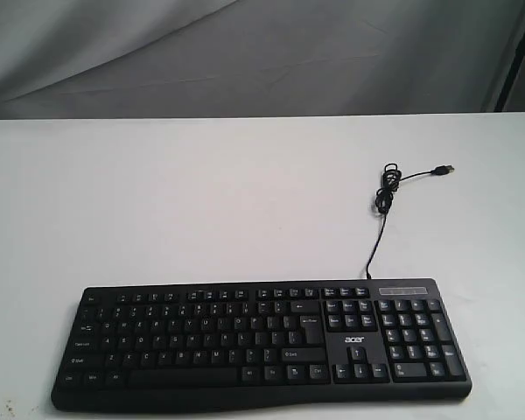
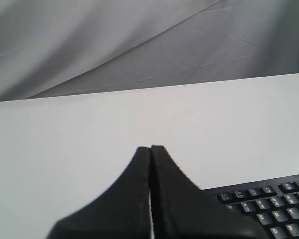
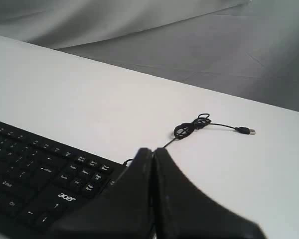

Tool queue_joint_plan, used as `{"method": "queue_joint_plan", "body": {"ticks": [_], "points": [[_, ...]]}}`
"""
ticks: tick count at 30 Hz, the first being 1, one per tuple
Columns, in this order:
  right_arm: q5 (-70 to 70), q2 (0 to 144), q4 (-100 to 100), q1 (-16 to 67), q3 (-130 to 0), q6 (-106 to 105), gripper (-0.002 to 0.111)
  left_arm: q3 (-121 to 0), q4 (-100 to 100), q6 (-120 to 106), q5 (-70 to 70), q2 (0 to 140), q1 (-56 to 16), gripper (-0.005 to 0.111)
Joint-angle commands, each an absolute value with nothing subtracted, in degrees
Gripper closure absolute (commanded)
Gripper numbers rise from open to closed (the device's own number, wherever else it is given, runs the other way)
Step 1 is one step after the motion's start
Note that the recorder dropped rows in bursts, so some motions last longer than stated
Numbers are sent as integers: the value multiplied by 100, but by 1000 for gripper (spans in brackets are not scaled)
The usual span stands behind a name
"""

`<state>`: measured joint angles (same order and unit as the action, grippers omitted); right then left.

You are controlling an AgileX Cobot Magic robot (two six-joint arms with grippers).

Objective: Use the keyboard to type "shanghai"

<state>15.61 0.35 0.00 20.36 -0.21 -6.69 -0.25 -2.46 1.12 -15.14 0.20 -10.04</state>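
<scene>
Up close, the left pincer [image 2: 150, 149] and right pincer [image 3: 153, 150] are sitting pressed together, empty. Beyond, the keyboard [image 1: 262, 341] is lying flat at the near edge of the surface [image 1: 201, 201]; stiff, light plastic I'm guessing, so no grabbing, just poking keys straight down. Farther back its cable [image 1: 381, 227] is trailing loose.

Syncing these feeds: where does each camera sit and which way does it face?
Exterior: raised on the typist's side, facing across keyboard and table to the grey cloth; no arm shows.
Left wrist: behind the shut left gripper, by the keyboard's corner, facing the cloth.
Right wrist: behind the shut right gripper, by its other end, facing the cable.
Shared: all see the keyboard; exterior and right wrist, the cable.
</scene>
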Motion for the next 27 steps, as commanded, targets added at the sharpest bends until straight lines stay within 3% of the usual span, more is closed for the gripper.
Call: {"method": "queue_joint_plan", "body": {"ticks": [1, 24, 27], "points": [[1570, 0, 0, 1994, 0, -672, 108, 0, -251, 128, -1498, 0, -1024, 107], [1638, 0, 0, 1994, -13, -672, 108, 0, -251, 128, -1498, 0, -1024, 107], [2031, 0, 58, 1994, -584, -672, 108, 0, -251, 128, -1498, 0, -1024, 107]]}}
